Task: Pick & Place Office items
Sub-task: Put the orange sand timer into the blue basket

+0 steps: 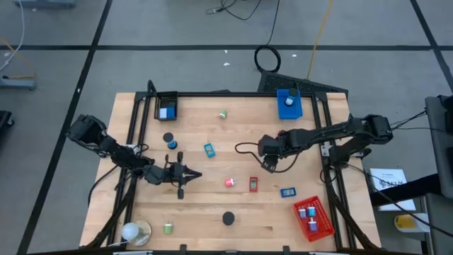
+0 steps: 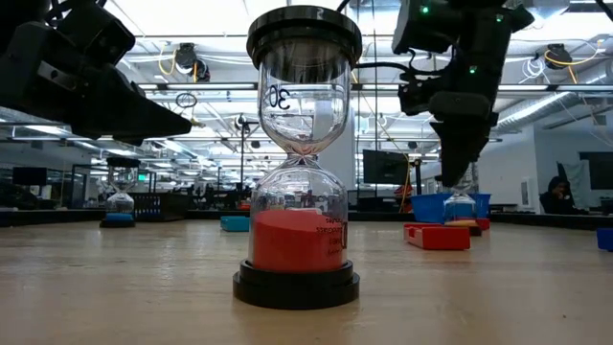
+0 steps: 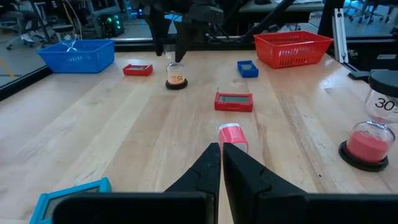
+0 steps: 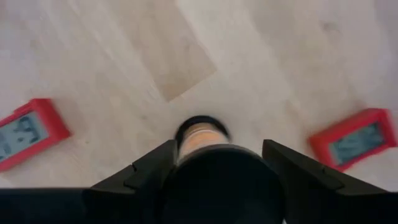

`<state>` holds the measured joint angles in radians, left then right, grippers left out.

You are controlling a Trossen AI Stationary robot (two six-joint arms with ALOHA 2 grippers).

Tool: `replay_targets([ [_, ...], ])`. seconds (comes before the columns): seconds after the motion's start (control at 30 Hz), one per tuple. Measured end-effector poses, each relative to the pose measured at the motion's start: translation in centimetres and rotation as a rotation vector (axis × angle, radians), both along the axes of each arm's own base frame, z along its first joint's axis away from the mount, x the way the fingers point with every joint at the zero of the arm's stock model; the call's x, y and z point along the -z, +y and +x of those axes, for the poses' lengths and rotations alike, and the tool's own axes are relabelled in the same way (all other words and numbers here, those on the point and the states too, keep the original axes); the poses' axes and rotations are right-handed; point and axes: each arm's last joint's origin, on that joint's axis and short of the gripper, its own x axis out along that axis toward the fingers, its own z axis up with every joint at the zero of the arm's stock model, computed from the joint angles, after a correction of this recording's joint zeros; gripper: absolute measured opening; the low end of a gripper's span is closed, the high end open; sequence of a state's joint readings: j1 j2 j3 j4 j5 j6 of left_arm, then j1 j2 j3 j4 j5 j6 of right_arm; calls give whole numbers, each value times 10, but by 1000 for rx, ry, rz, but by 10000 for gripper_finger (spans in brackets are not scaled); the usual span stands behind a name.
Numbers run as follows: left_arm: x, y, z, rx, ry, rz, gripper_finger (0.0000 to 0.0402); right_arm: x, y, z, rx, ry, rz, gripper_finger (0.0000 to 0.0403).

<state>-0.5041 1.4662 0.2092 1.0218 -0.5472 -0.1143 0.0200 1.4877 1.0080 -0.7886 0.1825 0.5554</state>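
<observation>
Wooden worktop [image 1: 198,212] with office items scattered around, a few already dropped in the red tray [image 1: 298,210] at a right-hand corner. The right gripper [image 1: 269,166] hangs open astride the little orange sand timer [image 3: 176,74] near the middle, probably lining up a grab. The left gripper [image 3: 221,155] waits closed and empty, left of the middle.

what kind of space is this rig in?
Probably a robotics lab or open workshop: a wooden table inside a metal frame, cables on a tiled floor, and rows of workbenches and monitors behind.
</observation>
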Motion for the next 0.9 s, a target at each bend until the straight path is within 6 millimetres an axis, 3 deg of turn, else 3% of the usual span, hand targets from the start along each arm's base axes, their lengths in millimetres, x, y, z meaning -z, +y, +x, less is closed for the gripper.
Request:
replay_targets([
  [0.33,0,-1,0,23,3,-6,26,-19,-2,-7,24,-87,-48,302],
  [0.53,0,-1,0,23,3,-6,26,-44,2,-23,27,-185,-150,309],
  [0.7,0,-1,0,21,2,-18,26,-48,21,-38,-3,-249,-285,259],
  [0.9,0,-1,0,24,0,-9,26,-38,43,-50,8,-342,-331,129],
])
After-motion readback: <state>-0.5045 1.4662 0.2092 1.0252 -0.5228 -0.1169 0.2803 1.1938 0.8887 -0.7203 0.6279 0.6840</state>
